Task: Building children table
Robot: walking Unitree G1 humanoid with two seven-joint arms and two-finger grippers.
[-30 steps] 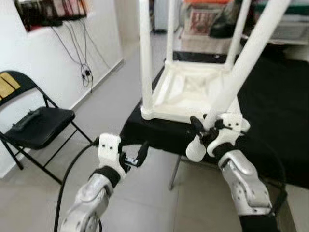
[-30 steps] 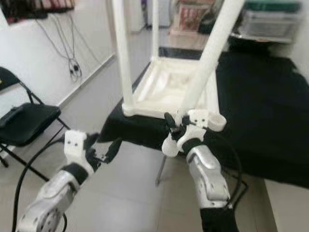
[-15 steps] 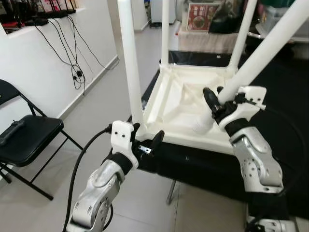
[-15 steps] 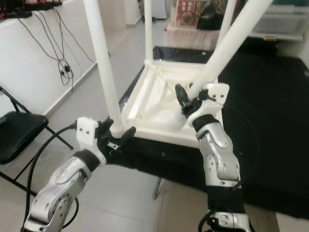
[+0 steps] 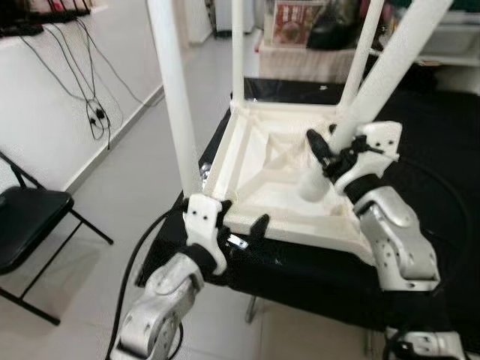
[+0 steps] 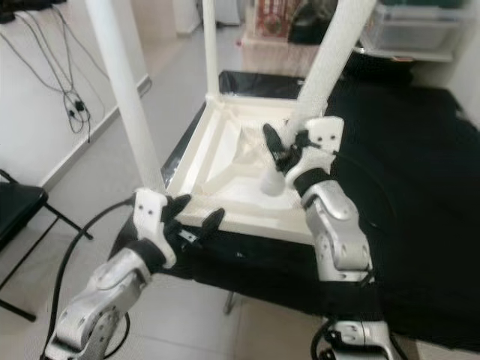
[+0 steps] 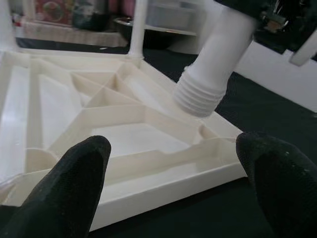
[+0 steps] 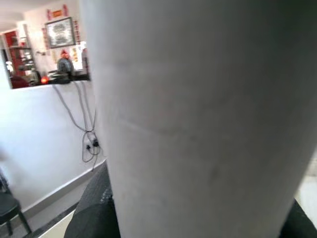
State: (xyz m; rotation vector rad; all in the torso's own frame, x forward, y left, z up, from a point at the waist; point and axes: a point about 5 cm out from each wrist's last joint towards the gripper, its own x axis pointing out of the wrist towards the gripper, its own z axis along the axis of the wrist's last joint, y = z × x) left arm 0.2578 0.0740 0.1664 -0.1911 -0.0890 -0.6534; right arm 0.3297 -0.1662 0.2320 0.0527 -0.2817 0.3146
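While the black folding chair (image 5: pixel 30 225) stands idle against the wall on the far left, the left gripper (image 5: pixel 238 225) hovers with its fingers spread at the near edge of the upturned white tabletop (image 5: pixel 262 169), just beside the corner where one fitted leg (image 5: pixel 174 97) rises. That tabletop lies upside down on the black-covered bench (image 5: pixel 442 150), ribbed underside up, with two more legs standing at its far corners. It looks like moulded plastic: light, stiff and smooth, so it will probably slide on the cloth if pushed sideways; the raised rim near the left gripper seems the sensible place to steady it. Further right, the right gripper (image 5: pixel 330 150) is pinched round the loose leg (image 5: pixel 375 82) low down, close above its threaded end (image 7: pixel 198 94), which hangs tilted over the empty near-right corner. Holding so near the thread should give good control, though the long glossy tube may twist within the fingers.
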